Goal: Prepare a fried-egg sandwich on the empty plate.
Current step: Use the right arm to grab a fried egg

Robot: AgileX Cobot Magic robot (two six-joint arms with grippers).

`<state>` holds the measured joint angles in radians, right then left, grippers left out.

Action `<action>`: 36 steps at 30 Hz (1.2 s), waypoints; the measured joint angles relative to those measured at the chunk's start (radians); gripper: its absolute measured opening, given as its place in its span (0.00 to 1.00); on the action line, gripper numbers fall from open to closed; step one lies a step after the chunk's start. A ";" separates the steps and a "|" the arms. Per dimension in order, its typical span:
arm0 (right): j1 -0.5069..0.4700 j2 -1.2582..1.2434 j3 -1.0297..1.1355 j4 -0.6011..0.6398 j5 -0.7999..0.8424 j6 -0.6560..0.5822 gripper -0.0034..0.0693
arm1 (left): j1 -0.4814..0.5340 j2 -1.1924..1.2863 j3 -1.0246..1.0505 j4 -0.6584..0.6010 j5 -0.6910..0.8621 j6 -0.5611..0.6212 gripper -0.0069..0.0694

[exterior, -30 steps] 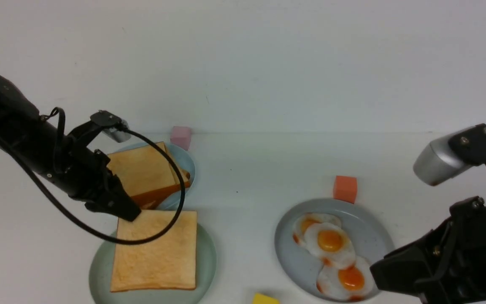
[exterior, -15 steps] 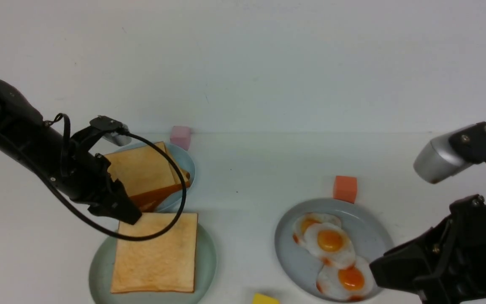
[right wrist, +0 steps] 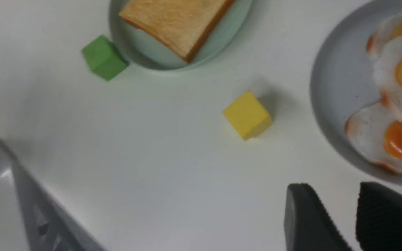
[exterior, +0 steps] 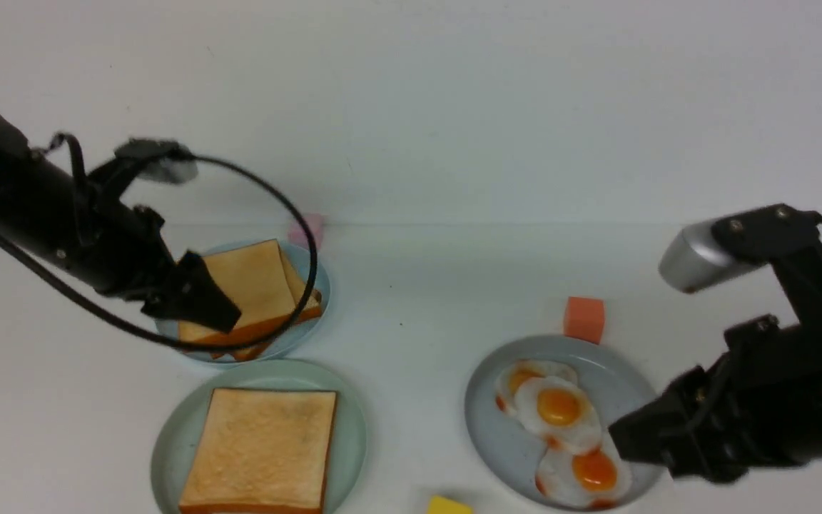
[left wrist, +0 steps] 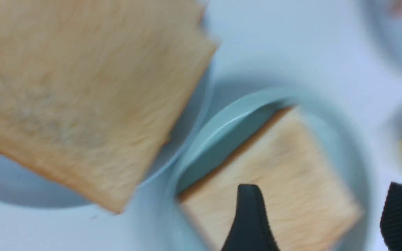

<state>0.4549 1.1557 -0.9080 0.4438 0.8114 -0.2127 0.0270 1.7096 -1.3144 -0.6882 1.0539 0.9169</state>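
Note:
One golden toast slice [exterior: 261,450] lies flat on the pale mint-green plate [exterior: 354,428]; no egg is on it. It also shows in the left wrist view [left wrist: 284,167] and the right wrist view [right wrist: 176,21]. My left gripper [exterior: 218,314] hangs open and empty above the toast pile [exterior: 254,285] on the light-blue plate [exterior: 315,275]. Its jaws stand wide apart in its wrist view [left wrist: 326,212]. Three fried eggs [exterior: 559,407] lie on the grey-blue plate [exterior: 496,442]. My right gripper [exterior: 621,437] is open and empty high above the table, clear of the eggs; its wrist view [right wrist: 342,198] shows a narrow gap.
An orange cube [exterior: 584,319] stands behind the egg plate. A yellow cube [exterior: 448,506] sits at the front edge between the plates. A pink cube [exterior: 307,230] is at the back by the toast pile. A green cube [right wrist: 104,57] lies beside the mint-green plate.
My left gripper has come off the corner of the toast slice, risen and moved back over the toast pile. The slice now lies flat on the mint-green plate. My right gripper has moved left toward the eggs.

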 joint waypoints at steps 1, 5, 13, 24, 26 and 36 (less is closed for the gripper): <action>-0.024 0.034 -0.021 -0.013 0.000 0.023 0.40 | -0.014 -0.028 0.000 -0.010 0.005 -0.010 0.72; -0.128 0.176 -0.107 -0.033 0.010 0.062 0.41 | -0.121 -0.172 0.000 0.005 0.035 -0.055 0.66; -0.267 0.480 -0.211 0.033 0.028 -0.047 0.41 | -0.393 -0.337 0.009 0.246 0.049 -0.384 0.36; -0.416 0.742 -0.313 0.369 0.104 -0.450 0.42 | -0.486 -0.527 0.266 0.289 -0.105 -0.564 0.14; -0.422 0.768 -0.313 0.409 0.108 -0.509 0.44 | -0.486 -0.572 0.319 0.294 -0.127 -0.556 0.14; -0.424 0.868 -0.315 0.471 0.102 -0.609 0.49 | -0.486 -0.618 0.369 0.295 -0.144 -0.561 0.14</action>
<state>0.0307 2.0236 -1.2228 0.9148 0.9132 -0.8215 -0.4594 1.0916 -0.9458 -0.3932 0.9102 0.3560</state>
